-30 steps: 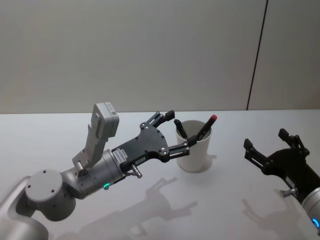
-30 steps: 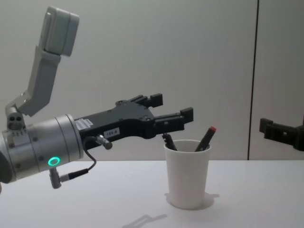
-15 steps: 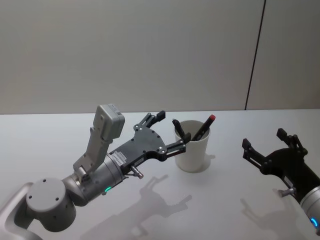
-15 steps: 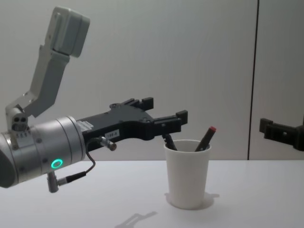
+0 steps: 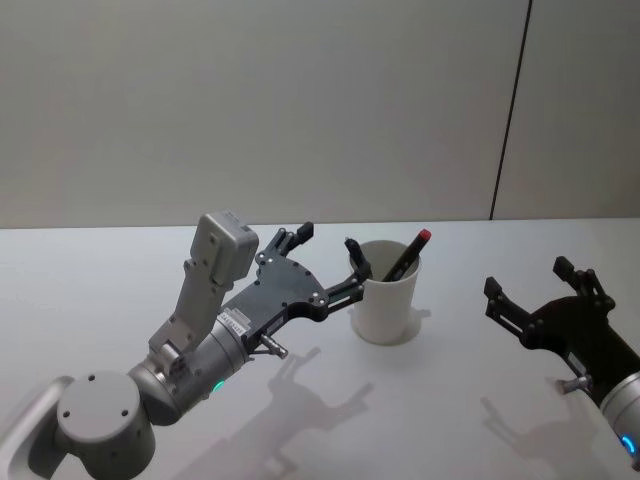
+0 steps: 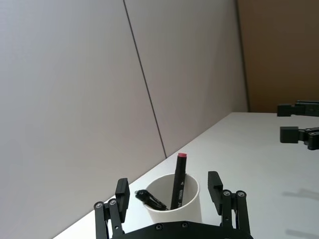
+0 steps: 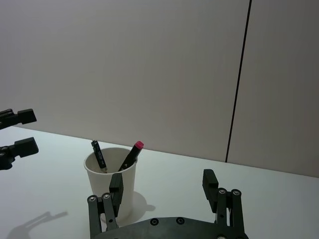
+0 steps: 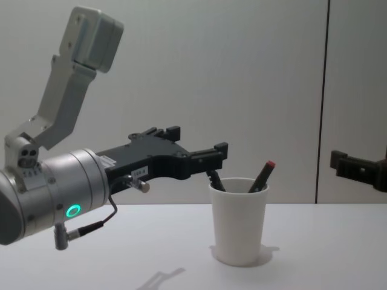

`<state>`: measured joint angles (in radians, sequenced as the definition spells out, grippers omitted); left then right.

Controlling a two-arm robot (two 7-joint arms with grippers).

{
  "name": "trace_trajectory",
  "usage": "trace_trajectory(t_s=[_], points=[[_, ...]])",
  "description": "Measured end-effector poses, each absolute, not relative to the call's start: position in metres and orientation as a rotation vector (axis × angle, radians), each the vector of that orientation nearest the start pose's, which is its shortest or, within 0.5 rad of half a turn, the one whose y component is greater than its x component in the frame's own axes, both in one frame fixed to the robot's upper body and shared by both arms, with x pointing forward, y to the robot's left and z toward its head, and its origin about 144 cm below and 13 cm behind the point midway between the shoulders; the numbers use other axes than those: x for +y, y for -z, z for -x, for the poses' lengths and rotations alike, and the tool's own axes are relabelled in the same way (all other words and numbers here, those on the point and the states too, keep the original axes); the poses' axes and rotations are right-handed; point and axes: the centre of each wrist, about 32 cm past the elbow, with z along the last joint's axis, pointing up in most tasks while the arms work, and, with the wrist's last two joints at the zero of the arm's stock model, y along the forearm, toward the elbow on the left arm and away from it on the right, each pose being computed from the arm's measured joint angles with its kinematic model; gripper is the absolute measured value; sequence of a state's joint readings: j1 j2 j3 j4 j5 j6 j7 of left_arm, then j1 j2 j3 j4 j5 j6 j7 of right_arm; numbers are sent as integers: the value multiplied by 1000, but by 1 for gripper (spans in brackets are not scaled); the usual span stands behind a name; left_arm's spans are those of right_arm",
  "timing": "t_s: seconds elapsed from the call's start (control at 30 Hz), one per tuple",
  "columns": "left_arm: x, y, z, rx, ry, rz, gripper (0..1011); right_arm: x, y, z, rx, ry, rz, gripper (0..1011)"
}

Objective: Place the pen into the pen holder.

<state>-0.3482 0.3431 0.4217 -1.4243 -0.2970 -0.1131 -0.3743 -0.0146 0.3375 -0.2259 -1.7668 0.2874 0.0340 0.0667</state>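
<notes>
We see the paper cup standing upright on the white table, a little right of the middle in the head view; two pens stand inside it, both leaning on the rim; the black pen tilts toward our left side, and the red-capped pen tilts toward our right side, its cap above the rim; in the chest view the cup shows both pen tips above its rolled edge. Our left gripper hangs in the air just to the left of the cup, above rim height, fingers spread apart and holding nothing; the nearer fingertip is above the rim, clear of the cup wall; in the left wrist view the two fingers flank the cup with a gap on each side. Our right gripper sits low at the right, well apart from the cup, fingers likewise spread and empty; its wrist view looks across the table at the cup.
</notes>
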Motion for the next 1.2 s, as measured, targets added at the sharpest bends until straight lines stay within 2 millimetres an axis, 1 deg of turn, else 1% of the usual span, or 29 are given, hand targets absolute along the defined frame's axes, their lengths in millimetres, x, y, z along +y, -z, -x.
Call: trace_trajectory(t_s=[0.83, 1.2], points=[[201, -1203, -497, -261, -1091, -56, 1000, -237, -1189, -443, -75, 1229, -26, 1001], [198, -1204, -492, -267, -1123, -63, 999, -237, -1189, -443, -75, 1229, -26, 1001]])
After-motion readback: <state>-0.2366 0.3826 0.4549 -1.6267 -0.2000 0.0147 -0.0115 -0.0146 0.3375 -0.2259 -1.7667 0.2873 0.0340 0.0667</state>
